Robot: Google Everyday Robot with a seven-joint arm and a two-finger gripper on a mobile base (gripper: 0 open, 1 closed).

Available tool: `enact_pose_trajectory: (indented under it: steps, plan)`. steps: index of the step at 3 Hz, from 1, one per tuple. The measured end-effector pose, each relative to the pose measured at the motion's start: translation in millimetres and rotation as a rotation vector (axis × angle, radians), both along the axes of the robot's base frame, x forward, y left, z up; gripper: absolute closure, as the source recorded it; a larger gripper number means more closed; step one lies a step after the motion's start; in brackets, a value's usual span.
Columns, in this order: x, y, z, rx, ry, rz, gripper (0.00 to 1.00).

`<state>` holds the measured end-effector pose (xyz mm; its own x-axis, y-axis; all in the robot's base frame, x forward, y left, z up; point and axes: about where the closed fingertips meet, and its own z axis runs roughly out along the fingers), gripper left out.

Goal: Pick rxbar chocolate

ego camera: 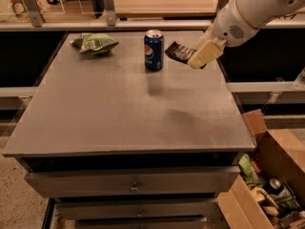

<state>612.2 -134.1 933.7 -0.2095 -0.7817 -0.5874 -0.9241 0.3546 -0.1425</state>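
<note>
In the camera view the gripper (194,60) hangs just right of the can (153,50), its fingers clamped on one end of the bar (177,51), which juts toward the can and looks clear of the table (119,113). The pinch is at one end only, so a firm squeeze and a straight, slow rise suit the lift best. The can is the one near obstacle; the bag (94,43) lies well left of it, with open room above and in front.
</note>
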Motion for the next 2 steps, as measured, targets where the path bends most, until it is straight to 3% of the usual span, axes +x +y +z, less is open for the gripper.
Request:
enact_pose_trajectory:
  steps: [1, 2]
  plan:
    - [-4.5, 5.2, -1.1, -0.023, 0.006, 0.061, 1.0]
    - [-4.6, 5.4, -1.2, -0.023, 0.006, 0.062, 1.0]
